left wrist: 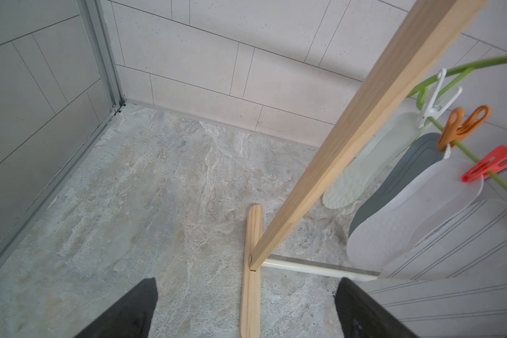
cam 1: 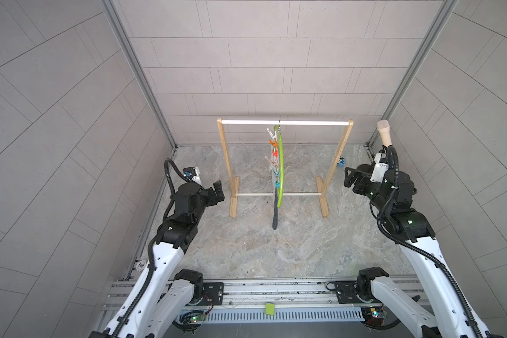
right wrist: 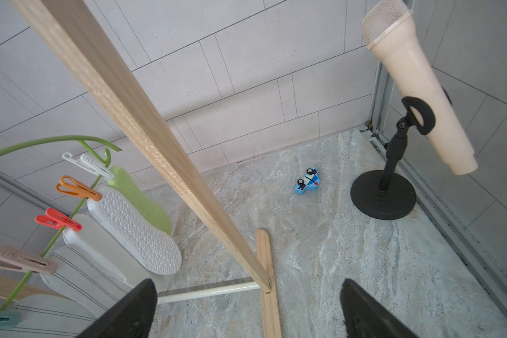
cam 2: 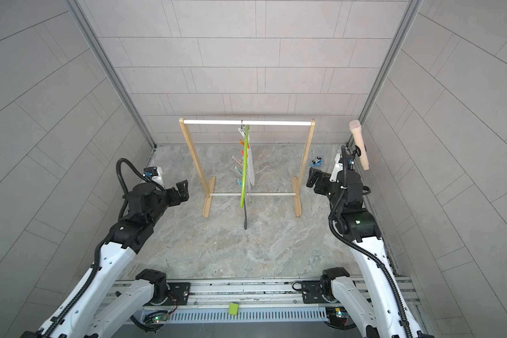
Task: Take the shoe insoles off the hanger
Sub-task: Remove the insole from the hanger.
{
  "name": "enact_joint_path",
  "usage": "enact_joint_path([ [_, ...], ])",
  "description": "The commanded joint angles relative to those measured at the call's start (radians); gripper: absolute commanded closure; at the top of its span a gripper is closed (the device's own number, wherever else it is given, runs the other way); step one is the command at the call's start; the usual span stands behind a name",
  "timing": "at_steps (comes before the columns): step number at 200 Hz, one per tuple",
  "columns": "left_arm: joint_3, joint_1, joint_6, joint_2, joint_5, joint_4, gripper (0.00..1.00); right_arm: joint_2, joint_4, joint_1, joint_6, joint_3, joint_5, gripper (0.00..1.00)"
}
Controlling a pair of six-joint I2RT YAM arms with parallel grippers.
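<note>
Both arms sit outboard of the rack, neither holding anything

Left gripper (cam 1: 218, 191): jaws spread wide and empty. In the left wrist view its black fingers (left wrist: 129, 310) frame only bare tabletop and a rack foot. It's near the rack's left post

Right gripper (cam 1: 348, 176): also wide apart, nothing between the fingers (right wrist: 369, 313). It's near the right post

Lime-green arched plastic hanger (cam 1: 280, 172) hangs by its metal hook about mid-way along the white top rod of the light wooden rack (cam 1: 225, 158). It's edge-on in both top views

Shoe insoles are all on the hanger, in a row under coloured plastic clothespins (right wrist: 78, 188):
- pale mint foot-shaped insole (left wrist: 372, 164) on the white pin
- blue-grey insole (left wrist: 407, 172) next
- white dotted insole (right wrist: 135, 231)
- white grey-striped insoles (left wrist: 466, 243) further along
- dark grey insole (cam 1: 275, 215) at the near end, hanging lowest; can't tell if it touches the marble-pattern tabletop (cam 1: 246, 240)

Behind the right arm there's a beige microphone on a black round-base stand (right wrist: 416, 87), and a small blue toy car (right wrist: 308, 180) on the tabletop near the back wall
</note>
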Motion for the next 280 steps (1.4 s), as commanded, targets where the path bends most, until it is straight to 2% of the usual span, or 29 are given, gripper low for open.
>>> enact_joint_path([
  [1,0.043,0.006,-0.091,-0.011,0.075,-0.138,0.00,0.005,-0.128,-0.001,0.075,0.071,-0.153,0.15],
  [19,0.031,0.004,-0.089,-0.036,0.235,-0.129,0.00,-0.001,-0.155,0.004,0.091,0.096,-0.278,0.21],
  [29,0.023,-0.016,-0.119,-0.063,0.238,-0.139,0.00,-0.010,-0.172,0.014,0.116,0.104,-0.302,0.24],
  [44,0.014,-0.095,-0.116,-0.112,0.164,-0.158,0.00,-0.035,-0.177,0.053,0.162,0.095,-0.304,0.25],
  [63,-0.025,-0.204,-0.118,-0.185,0.053,-0.157,0.00,-0.054,-0.167,0.165,0.207,0.071,-0.242,0.25],
  [103,-0.085,-0.438,-0.142,-0.227,-0.139,-0.154,0.00,0.020,-0.172,0.488,0.269,0.060,-0.029,0.31],
  [124,-0.110,-0.548,-0.119,-0.182,-0.205,-0.092,0.00,0.072,-0.147,0.544,0.309,0.062,0.004,0.32],
  [142,-0.120,-0.626,-0.052,-0.119,-0.268,-0.039,0.01,0.115,-0.117,0.566,0.325,0.066,0.007,0.32],
  [166,-0.103,-0.637,0.007,-0.061,-0.313,0.027,0.01,0.173,-0.155,0.572,0.324,0.105,0.019,0.32],
  [190,-0.116,-0.636,0.028,-0.076,-0.344,0.132,0.00,0.189,-0.184,0.572,0.298,0.125,0.075,0.28],
  [209,-0.162,-0.636,0.028,-0.114,-0.409,0.235,0.00,0.165,-0.199,0.564,0.279,0.123,0.166,0.20],
  [230,-0.186,-0.636,0.056,-0.164,-0.447,0.272,0.00,0.114,-0.202,0.542,0.280,0.100,0.247,0.05],
  [237,-0.190,-0.636,0.091,-0.171,-0.426,0.279,0.00,0.096,-0.208,0.526,0.285,0.096,0.262,0.00],
  [254,-0.193,-0.636,0.123,-0.162,-0.361,0.262,0.00,0.061,-0.239,0.482,0.306,0.097,0.275,0.00],
  [268,-0.188,-0.638,0.147,-0.133,-0.289,0.226,0.00,0.051,-0.227,0.452,0.288,0.100,0.221,0.01],
  [280,-0.196,-0.651,0.164,-0.111,-0.233,0.208,0.10,0.059,-0.208,0.450,0.282,0.103,0.165,0.05],
])
